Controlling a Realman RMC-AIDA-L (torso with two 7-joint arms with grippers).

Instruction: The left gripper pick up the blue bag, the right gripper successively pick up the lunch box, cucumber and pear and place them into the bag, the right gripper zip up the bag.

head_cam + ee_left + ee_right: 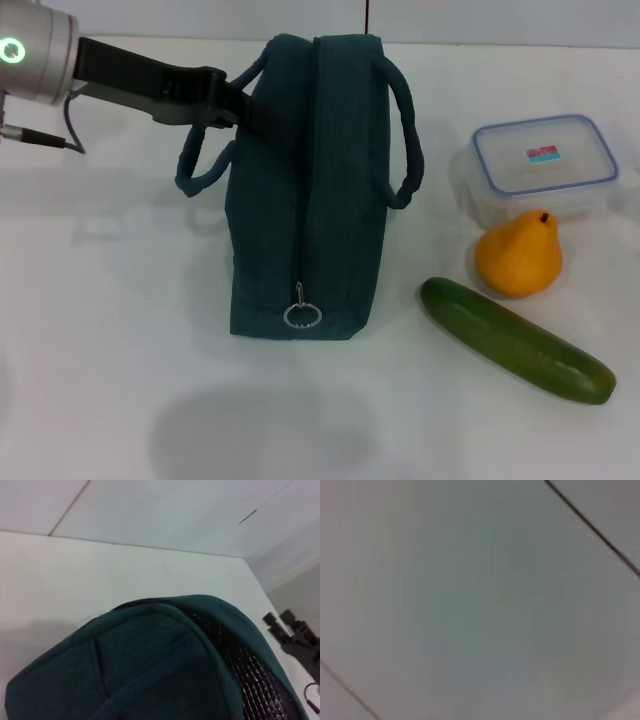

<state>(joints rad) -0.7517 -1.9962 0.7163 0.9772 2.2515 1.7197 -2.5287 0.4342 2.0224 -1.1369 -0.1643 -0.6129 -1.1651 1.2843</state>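
The blue bag [305, 190] stands upright in the middle of the white table, its zipper running along the top to a metal ring pull [302, 316]. My left gripper [238, 106] reaches in from the left and is shut on the bag's left edge. The left wrist view shows the bag's fabric [150, 670] close up. To the right lie the clear lunch box [543, 165] with a blue rim, the orange-yellow pear [518, 255] in front of it, and the dark green cucumber [515, 340] nearest me. The right gripper is at the right edge of the left wrist view.
A grey shadow [250, 430] falls on the table in front of the bag. The right wrist view shows only a pale flat surface [470, 605] with dark seams. Bare table [100, 300] lies left of the bag.
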